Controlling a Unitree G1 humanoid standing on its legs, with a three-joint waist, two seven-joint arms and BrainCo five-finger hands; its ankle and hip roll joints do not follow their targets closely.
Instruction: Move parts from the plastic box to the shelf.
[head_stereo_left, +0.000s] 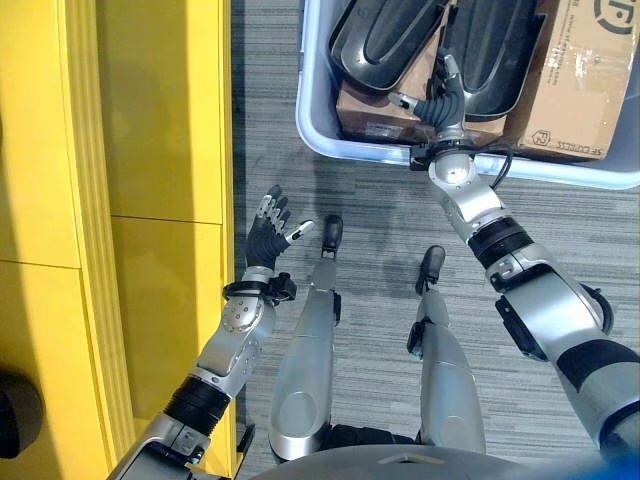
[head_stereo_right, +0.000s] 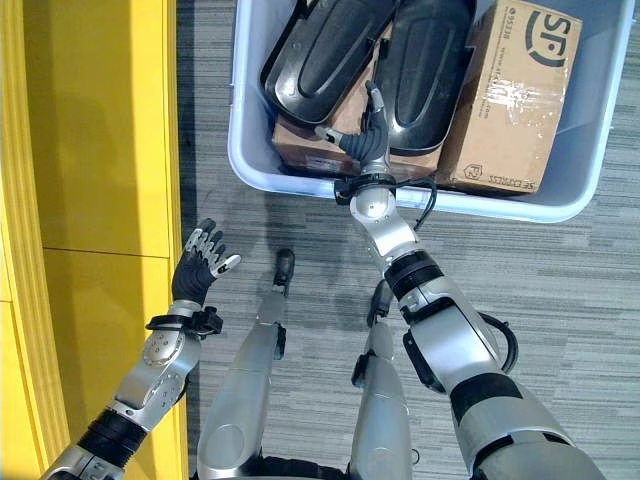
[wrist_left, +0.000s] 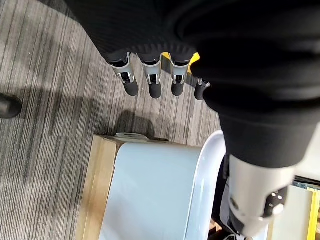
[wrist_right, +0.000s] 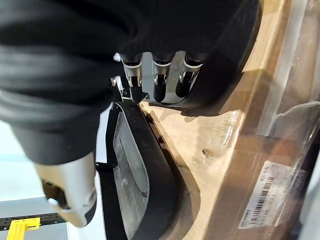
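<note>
Because the plastic box (head_stereo_right: 250, 150) on the floor is packed tight, with two black parts (head_stereo_right: 330, 55) side by side on cardboard boxes (head_stereo_right: 510, 95), lifting one could drag its neighbour. Right hand (head_stereo_right: 368, 125) reaches between them with fingers (wrist_right: 162, 85) extended and holding nothing, so a shallow hold might slip. Left hand (head_stereo_left: 270, 235) hangs spread and empty beside the yellow shelf (head_stereo_left: 160, 150).

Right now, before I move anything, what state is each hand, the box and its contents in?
Plastic box: on the floor, open-topped, loaded.
Two black parts: lying side by side on the cardboard boxes in the box, not lifted.
Cardboard boxes: closed, taped, in the box.
Right hand: reaching into the box between the black parts, fingers extended, no grip.
Left hand: open, empty, beside the yellow shelf.
</note>
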